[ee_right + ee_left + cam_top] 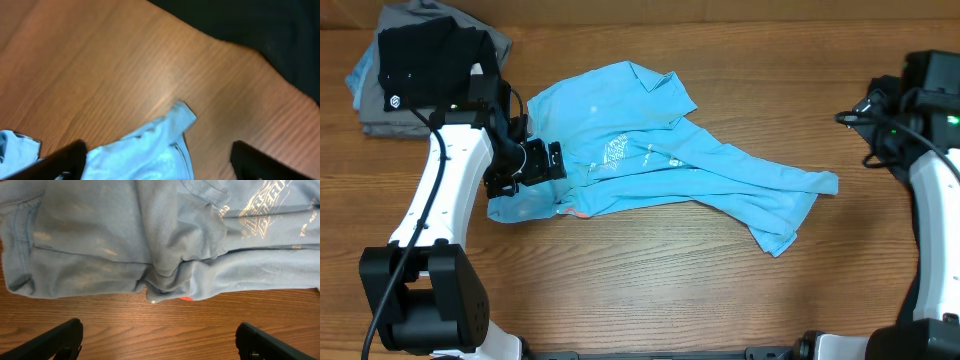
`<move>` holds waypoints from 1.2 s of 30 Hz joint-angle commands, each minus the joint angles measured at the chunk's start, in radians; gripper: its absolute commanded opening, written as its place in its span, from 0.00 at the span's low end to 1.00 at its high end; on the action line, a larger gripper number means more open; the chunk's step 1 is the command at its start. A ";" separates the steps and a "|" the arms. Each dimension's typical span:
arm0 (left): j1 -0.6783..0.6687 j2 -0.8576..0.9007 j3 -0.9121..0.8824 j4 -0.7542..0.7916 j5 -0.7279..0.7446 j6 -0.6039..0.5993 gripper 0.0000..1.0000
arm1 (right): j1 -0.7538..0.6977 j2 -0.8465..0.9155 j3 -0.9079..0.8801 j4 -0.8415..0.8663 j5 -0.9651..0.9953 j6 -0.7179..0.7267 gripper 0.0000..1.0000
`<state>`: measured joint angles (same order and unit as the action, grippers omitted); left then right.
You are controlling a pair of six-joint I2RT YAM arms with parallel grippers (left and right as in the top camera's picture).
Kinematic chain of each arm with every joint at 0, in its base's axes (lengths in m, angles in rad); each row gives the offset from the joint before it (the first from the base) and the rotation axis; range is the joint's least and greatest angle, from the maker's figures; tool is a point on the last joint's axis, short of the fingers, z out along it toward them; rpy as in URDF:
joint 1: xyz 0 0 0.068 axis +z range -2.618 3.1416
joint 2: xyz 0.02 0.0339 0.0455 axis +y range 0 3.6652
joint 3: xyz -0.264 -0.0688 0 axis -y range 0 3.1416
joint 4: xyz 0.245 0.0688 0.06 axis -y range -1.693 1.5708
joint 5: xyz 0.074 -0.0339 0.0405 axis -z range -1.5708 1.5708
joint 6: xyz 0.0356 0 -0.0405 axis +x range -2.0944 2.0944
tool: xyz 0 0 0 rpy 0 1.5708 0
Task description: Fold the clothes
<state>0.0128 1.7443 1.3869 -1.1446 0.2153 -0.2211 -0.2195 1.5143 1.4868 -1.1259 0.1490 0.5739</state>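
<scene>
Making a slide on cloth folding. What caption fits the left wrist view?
Left tool open above the wooden table beside the crumpled light blue T-shirt with lettering and red-orange mark.

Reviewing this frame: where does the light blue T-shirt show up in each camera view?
Overhead: light blue T-shirt crumpled mid-table.
Left wrist: fills the upper half.
Right wrist: one corner at the bottom edge.
Shared landmark: the wooden table; white lettering shows overhead and in left wrist only.

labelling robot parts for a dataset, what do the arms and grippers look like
The left arm and right arm have white links with black joint housings. A black cable runs along the left arm. Each carries a small green light. The fingers are plain, dull black.
</scene>
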 commanded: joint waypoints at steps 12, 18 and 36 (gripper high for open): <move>-0.002 0.001 -0.017 -0.003 -0.012 -0.023 1.00 | 0.031 0.013 -0.004 -0.082 -0.397 -0.238 1.00; -0.002 0.001 -0.049 -0.016 -0.012 -0.048 1.00 | 0.081 0.020 -0.015 -0.087 -0.398 -0.233 1.00; -0.002 0.001 -0.106 0.055 0.014 -0.050 1.00 | 0.098 0.020 -0.015 -0.039 -0.397 -0.208 1.00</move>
<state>0.0128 1.7443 1.3006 -1.1194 0.2134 -0.2562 -0.1238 1.5311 1.4780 -1.1702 -0.2401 0.3630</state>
